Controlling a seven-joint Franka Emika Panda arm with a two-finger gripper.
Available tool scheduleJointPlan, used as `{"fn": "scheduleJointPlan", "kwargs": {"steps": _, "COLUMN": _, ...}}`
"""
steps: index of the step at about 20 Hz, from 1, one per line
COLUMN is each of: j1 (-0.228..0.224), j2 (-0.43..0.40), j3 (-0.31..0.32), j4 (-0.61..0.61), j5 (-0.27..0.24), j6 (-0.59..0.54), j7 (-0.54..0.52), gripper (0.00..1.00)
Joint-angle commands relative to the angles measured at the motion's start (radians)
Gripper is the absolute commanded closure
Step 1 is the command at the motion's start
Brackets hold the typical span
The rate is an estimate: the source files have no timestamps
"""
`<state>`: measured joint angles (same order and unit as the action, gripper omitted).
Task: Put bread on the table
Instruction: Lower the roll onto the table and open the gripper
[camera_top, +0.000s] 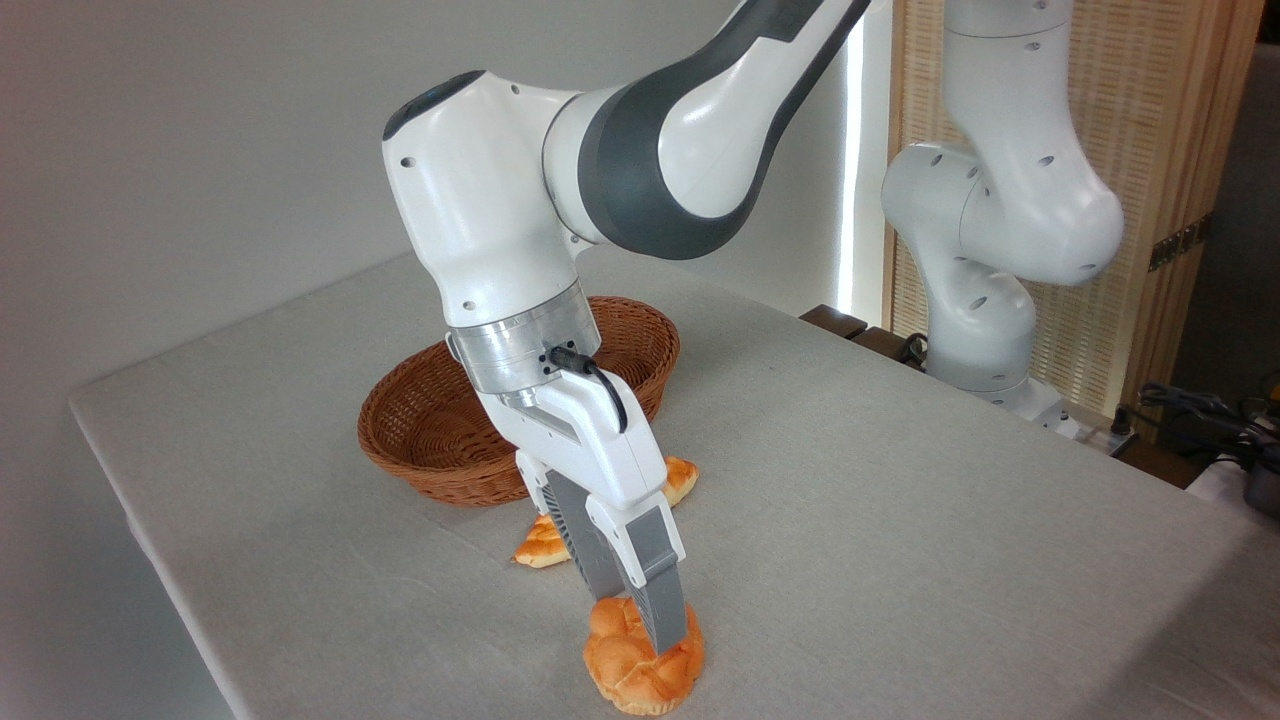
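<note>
Tabletop (300, 560), grey woven cloth, fills the view; left part bare. Behind centre-left, brown wicker basket (430, 440), nothing visible inside from this angle. Just in front of the basket, a longer pale-patched loaf (545, 545) lies on the cloth, mostly hidden behind the arm's hand; one end shows near the basket rim.

Front centre: bread (640, 665), round knotted orange bun, sitting on the tabletop near the front edge, well clear of the basket. Tool (645, 625) comes down on it from above and behind, tilted, fingers (655, 590) straddling the bun's top. Fingers wide and opening, tips at or pressed into the bun's upper lobes; no longer closed on it, though contact on the far side is hidden.

Key relation: bun directly under the tool tips, already resting on cloth, no gap beneath. Bun is roundish, no clear long axis. Judgement: placement looks done; next move likely calls for lifting, with the fingers already opening, straight up along the tool's tilt so the bun isn't dragged or tipped.

Right: arm's base column (985, 300) at the tabletop's far right edge, cables beyond.
</note>
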<state>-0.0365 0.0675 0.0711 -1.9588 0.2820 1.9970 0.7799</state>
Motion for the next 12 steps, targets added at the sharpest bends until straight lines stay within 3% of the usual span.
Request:
{"fn": "scheduleJointPlan", "kwargs": {"steps": 1, "j1": -0.005, "j2": -0.058, "j3": 0.001, "j4": 0.032, "j5": -0.104, "j6": -0.023, "j7": -0.007, "gripper": 0.00}}
{"fn": "scheduleJointPlan", "kwargs": {"steps": 4, "j1": -0.005, "j2": -0.100, "j3": -0.002, "j4": 0.121, "j5": -0.234, "j6": -0.137, "j7": -0.021, "gripper": 0.00}}
{"fn": "scheduleJointPlan", "kwargs": {"steps": 8, "j1": 0.000, "j2": -0.100, "j3": -0.016, "j4": 0.312, "j5": -0.340, "j6": -0.364, "j7": -0.019, "gripper": 0.00}}
{"fn": "scheduleJointPlan", "kwargs": {"steps": 9, "j1": 0.012, "j2": -0.100, "j3": -0.019, "j4": 0.340, "j5": -0.365, "j6": -0.392, "j7": -0.019, "gripper": 0.00}}
{"fn": "scheduleJointPlan", "kwargs": {"steps": 12, "j1": 0.117, "j2": -0.091, "j3": -0.135, "j4": 0.391, "j5": -0.400, "j6": -0.438, "j7": -0.021, "gripper": 0.00}}
